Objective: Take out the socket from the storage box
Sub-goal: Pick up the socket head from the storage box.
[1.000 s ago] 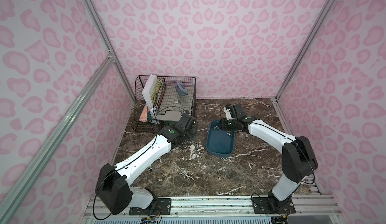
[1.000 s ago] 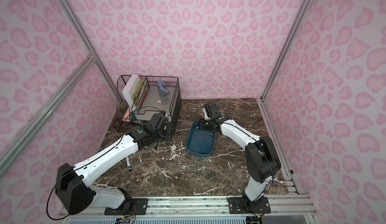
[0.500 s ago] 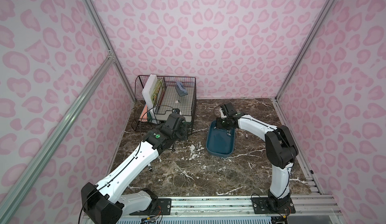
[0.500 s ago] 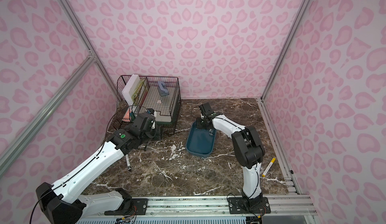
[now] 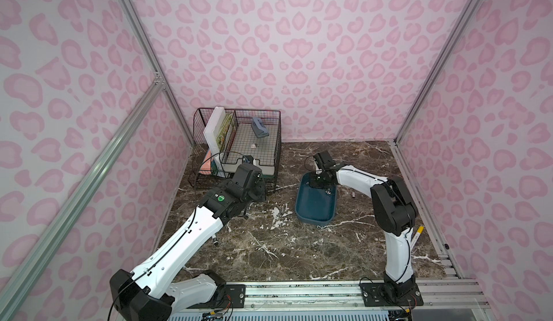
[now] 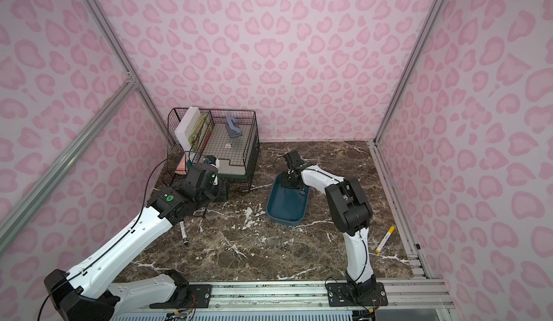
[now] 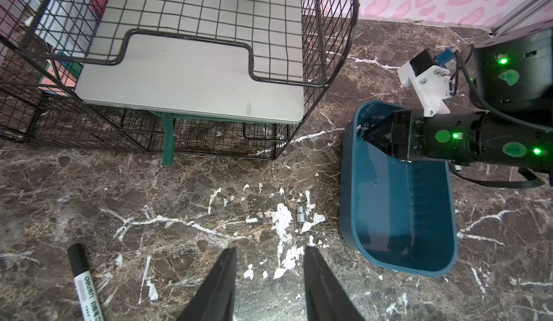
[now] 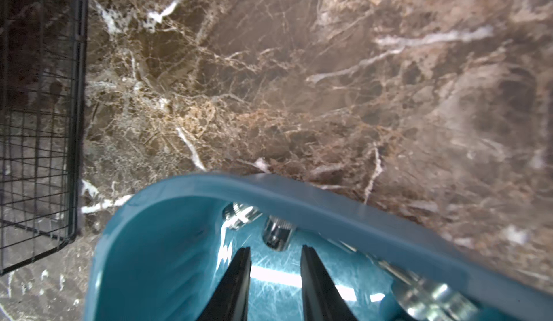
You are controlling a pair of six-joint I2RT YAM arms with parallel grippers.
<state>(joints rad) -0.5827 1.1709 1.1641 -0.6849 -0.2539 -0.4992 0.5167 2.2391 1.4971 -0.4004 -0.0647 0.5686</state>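
R gripper (image 8: 275,249) sat in storage box (image 8: 299,189), jaws apart & empty. Socket (image 8: 276,234) lay just past tips against box wall, 2nd socket (image 8: 239,214) beside it. L gripper (image 7: 269,252) hung spread, empty, nr wire rack (image 7: 326,65).

Box (image 5: 315,205): dark teal plastic tub, rounded-rectangular with a rolled rim, upright on the table (image 5: 269,244).

Socket (image 8: 276,234): short chrome cylinder, lying on the box floor against an end wall. A second socket (image 8: 239,213) lies just beside it. A third socket (image 7: 300,217) lies outside on the table, near the box's long wall.
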